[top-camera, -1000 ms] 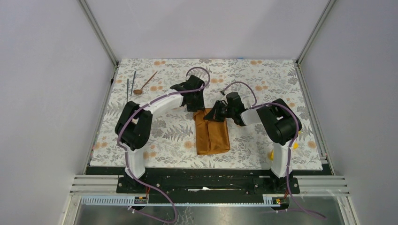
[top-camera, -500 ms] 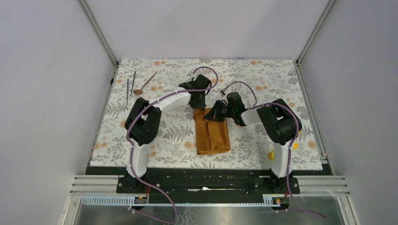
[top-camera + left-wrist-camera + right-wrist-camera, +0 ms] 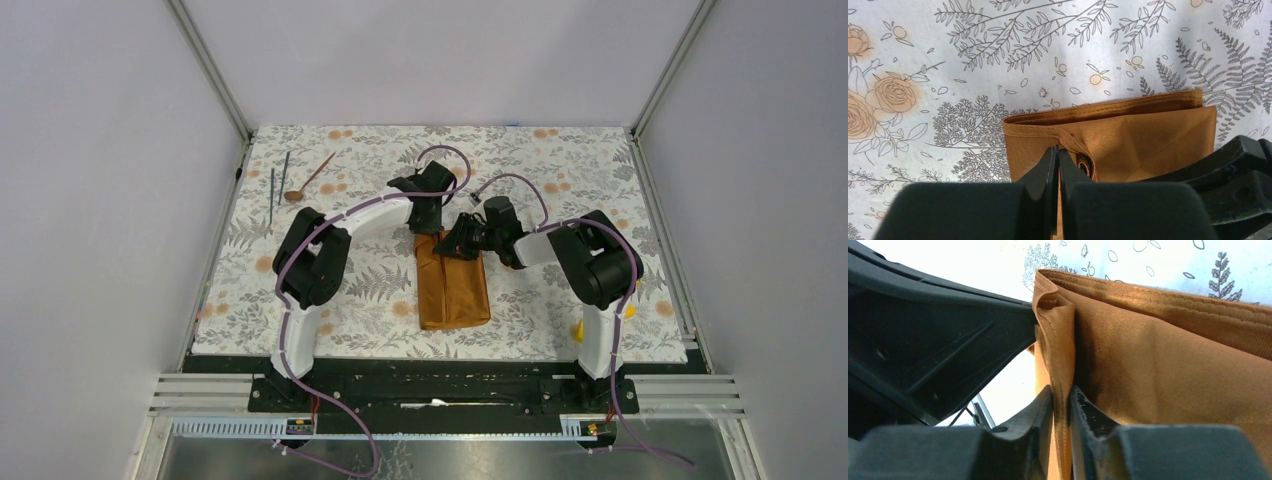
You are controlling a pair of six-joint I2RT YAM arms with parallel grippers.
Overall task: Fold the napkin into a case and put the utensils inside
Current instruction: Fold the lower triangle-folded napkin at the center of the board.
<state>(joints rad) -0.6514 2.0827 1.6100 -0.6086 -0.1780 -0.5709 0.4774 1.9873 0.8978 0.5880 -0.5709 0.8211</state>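
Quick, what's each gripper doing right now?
Left gripper: closed, pinching the hemmed edge of the napkin.
Right gripper: opening slightly around a raised fold of the napkin.

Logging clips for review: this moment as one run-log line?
phase: folding | napkin: narrow folded strip, mid-table | left fingers: shut on far end | right fingers: slightly open around cloth at far end | utensils: far left, not inserted
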